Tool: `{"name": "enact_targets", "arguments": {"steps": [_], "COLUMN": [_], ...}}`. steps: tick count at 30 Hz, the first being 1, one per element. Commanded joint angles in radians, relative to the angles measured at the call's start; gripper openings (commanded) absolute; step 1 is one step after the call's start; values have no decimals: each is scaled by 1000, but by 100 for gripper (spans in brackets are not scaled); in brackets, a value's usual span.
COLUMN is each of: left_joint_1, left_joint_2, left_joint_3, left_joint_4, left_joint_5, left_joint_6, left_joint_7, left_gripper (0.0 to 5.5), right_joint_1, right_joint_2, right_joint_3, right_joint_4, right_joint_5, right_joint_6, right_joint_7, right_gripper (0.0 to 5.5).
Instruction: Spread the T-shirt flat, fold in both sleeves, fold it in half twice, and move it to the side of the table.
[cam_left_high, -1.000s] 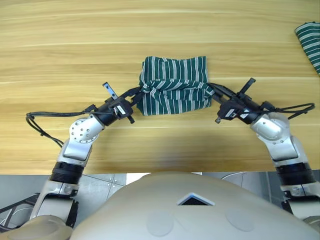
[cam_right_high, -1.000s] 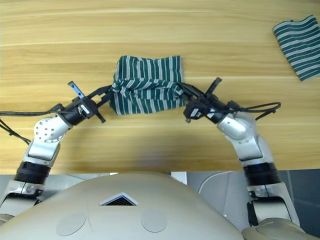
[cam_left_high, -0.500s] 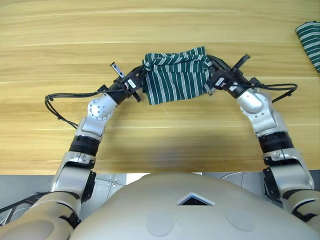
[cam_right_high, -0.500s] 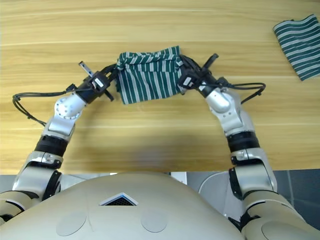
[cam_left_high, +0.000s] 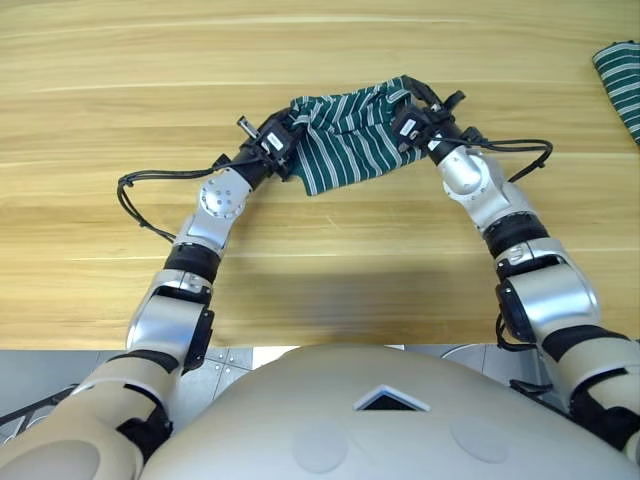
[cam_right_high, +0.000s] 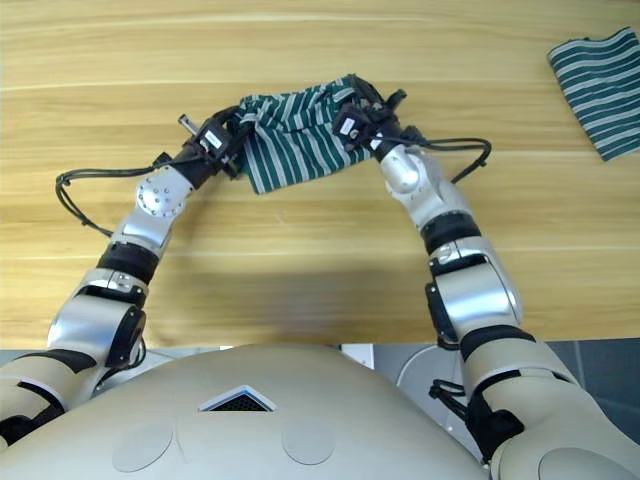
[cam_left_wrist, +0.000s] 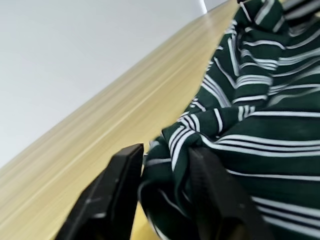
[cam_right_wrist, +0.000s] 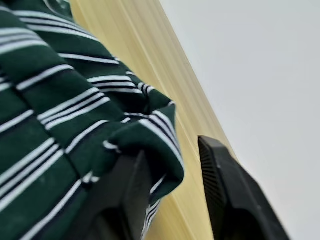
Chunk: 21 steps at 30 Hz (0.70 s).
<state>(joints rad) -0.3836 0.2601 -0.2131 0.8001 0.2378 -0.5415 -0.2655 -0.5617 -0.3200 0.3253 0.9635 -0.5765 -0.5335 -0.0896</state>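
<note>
We find the dark green, white-striped cotton T-shirt (cam_left_high: 350, 140) as a compact folded bundle over the middle of the light wooden table (cam_left_high: 300, 50), stretched between the two grippers. Its long axis runs left to right across the table. The left gripper (cam_left_high: 288, 138) is clamped on the bundle's left end and the right gripper (cam_left_high: 405, 118) is open at its right end, so neither arm is nearer; each is already at its own corner. The held edge lies toward the far side of the table, and the loose body of the cloth trails from it toward the near side, sagging lower on the left. We judge that the coming move depends on this relation: both grippers have to carry the held edge together, at right angles to the long axis, to lay the cloth down evenly. The head views give the whole span but hide the grasp. The left wrist view shows a thick bunch of striped fabric pinched between the black fingers (cam_left_wrist: 117, 192). The right wrist view shows a folded hem loose by one finger, with a gap to the other. From the table's surface alone we cannot tell whether the bundle's lower edge is touching it. A second striped green cloth (cam_left_high: 620, 85) lies at the table's right edge, well apart.
</note>
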Motion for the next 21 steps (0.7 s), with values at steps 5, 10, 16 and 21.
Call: {"name": "enact_targets", "arguments": {"steps": [5, 10, 16, 21], "left_joint_1": [-223, -300, -303, -231], "left_joint_2": [-46, -62, -41, -1], "left_joint_3": [35, 93, 155, 232], "left_joint_4": [264, 372, 420, 410], "left_joint_5": [4, -31, -68, -125], "left_joint_6": [-15, -14, -19, -65], "left_joint_7": [116, 177, 196, 205], "left_gripper": [284, 357, 438, 515], "right_joint_1": [-182, -279, -316, -318], "right_joint_2": [59, 94, 115, 133], "right_joint_3": [13, -76, -267, -289], "right_joint_4": [218, 302, 342, 365], "right_joint_5": [-3, 110, 328, 347], "right_joint_6": [63, 89, 159, 279], "right_joint_7": [-101, -56, 84, 84], "right_gripper": [293, 293, 293, 293]}}
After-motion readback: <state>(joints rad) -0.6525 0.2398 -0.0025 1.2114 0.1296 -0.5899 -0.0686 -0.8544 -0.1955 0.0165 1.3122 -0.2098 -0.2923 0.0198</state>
